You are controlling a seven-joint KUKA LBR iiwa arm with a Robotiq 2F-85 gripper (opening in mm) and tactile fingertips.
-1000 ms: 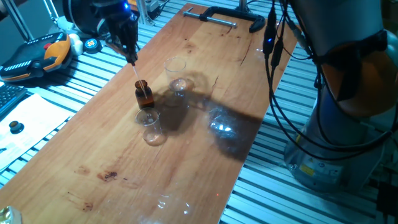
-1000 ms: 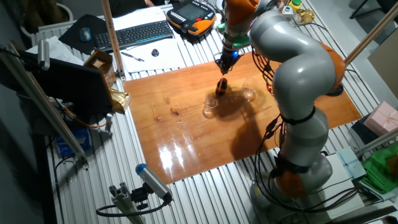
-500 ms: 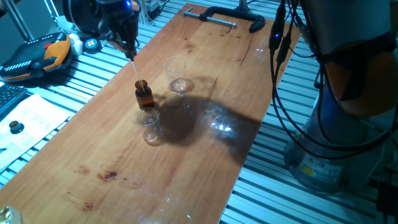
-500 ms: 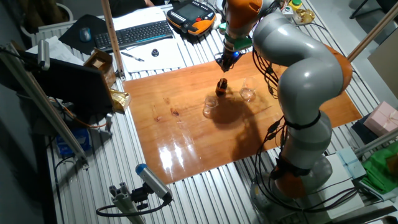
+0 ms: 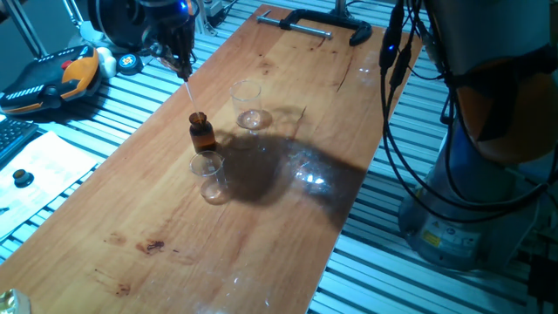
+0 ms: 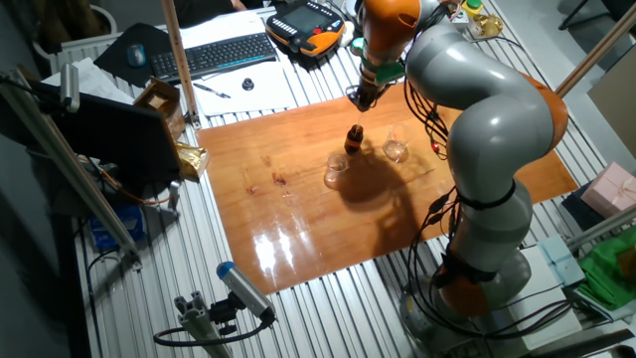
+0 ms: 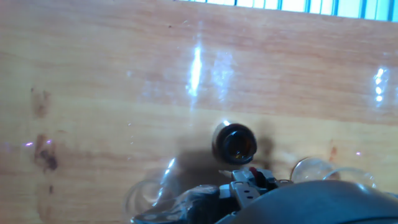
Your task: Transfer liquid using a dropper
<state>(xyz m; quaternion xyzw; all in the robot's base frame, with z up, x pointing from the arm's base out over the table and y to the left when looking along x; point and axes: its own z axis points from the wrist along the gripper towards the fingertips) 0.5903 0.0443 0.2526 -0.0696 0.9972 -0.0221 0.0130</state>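
A robotics lab: a wooden counter (image 6: pixel 298 219) lies on a slotted aluminium bench beside the grey-and-orange KUKA arm (image 6: pixel 487 129). At 11 o'clock of the other fixed view sit a keyboard (image 6: pixel 214 55) and an orange teach pendant (image 6: pixel 303 20). Glass beakers (image 5: pixel 247 105) and an amber bottle (image 5: pixel 202 133) stand mid-counter.

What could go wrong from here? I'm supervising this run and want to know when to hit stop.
1. The dropper hangs from the gripper above the brown bottle; a sideways move before its tip is clear could tip the bottle.
2. The target is probably the near beaker, which stands right beside the bottle, so a small aiming error could put drops on the table.
3. The thin glass tube could slip or crack in the grip.
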